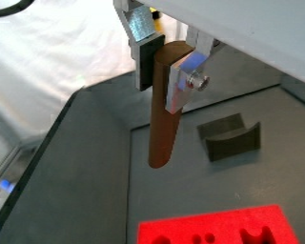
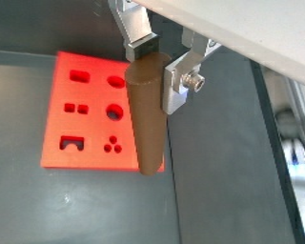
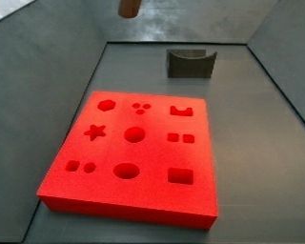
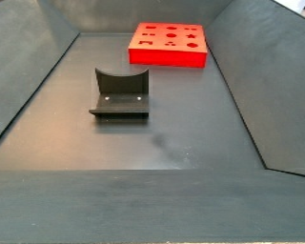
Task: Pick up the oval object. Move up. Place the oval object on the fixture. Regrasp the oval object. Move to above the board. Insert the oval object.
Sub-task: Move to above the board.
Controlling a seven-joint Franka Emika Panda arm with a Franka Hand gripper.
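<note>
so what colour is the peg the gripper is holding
Brown. The oval object, clamped in the gripper above the floor, shows best in a wrist view.

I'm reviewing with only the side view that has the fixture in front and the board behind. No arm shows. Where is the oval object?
Observer: In both wrist views the end effector grips the oval object by its upper end.
Operator: High or low?
Observer: High. In a side view only its lower tip shows, at the frame's top, beyond the board.
Operator: Any board hole filled?
Observer: No, all look empty there.
</note>
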